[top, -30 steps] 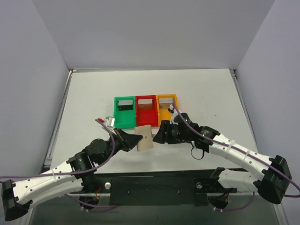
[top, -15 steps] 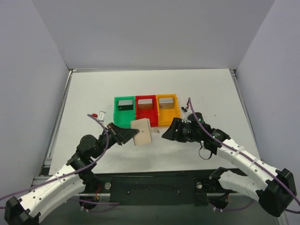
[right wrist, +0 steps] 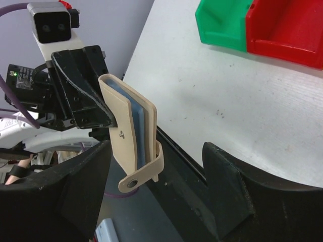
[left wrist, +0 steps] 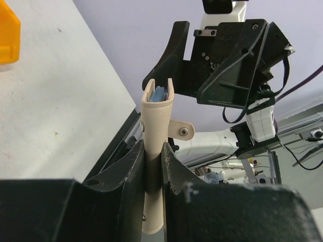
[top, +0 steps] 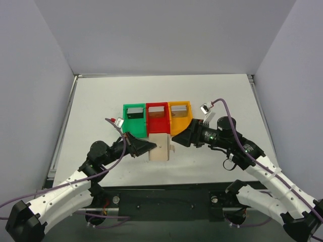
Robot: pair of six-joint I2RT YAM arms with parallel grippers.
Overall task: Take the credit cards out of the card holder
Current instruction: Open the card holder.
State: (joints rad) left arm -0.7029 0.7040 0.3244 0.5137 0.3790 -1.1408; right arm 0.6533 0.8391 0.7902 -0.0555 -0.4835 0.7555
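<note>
While the table carries the green bin, red bin and orange bin side by side, I see the card holder held on edge just before the red bin. My left gripper is clamped on it. My right gripper gapes wide around its free end, not touching.

White arms, black joints, purple cables

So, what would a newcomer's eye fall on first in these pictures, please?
Probably the tan card holder, clamped on edge in the left gripper at front centre. The right gripper faces it with jaws wide open. Behind them sit the green bin, red bin and orange bin in a row.
</note>
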